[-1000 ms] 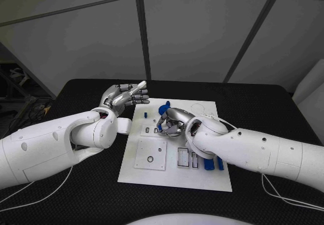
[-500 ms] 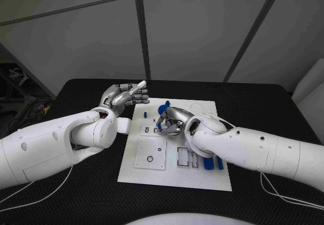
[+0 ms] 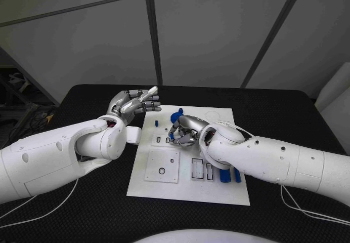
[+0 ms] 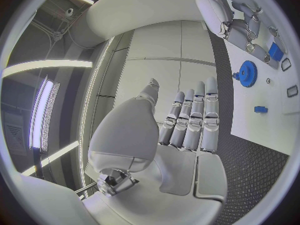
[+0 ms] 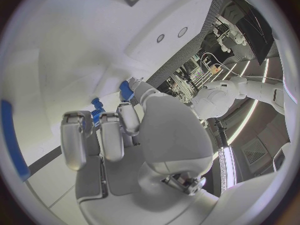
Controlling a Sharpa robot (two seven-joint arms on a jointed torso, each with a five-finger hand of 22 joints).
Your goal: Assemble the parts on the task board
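Note:
The white task board (image 3: 189, 188) lies mid-table. My right hand (image 3: 186, 132) hovers low over its upper middle, fingers curled, pinching a small blue part (image 5: 126, 90) at the thumb tip; the same part (image 4: 275, 50) shows beside slots in the board. Just beyond the hand a blue gear (image 3: 177, 117) stands on the board, with a small blue piece (image 3: 181, 110) past it. My left hand (image 3: 135, 104) is raised off the board's left edge with straight fingers (image 4: 195, 119) held side by side, holding nothing.
Two blue bars (image 3: 230, 175) lie by the board's near right corner, next to rectangular slots (image 3: 198, 168). A square plate with a round hole (image 3: 163, 166) sits on the board's near left. Black table (image 3: 87, 212) surrounds the board.
My right hand and arm have stayed in place over the board, still holding the blue part. The left hand has not moved.

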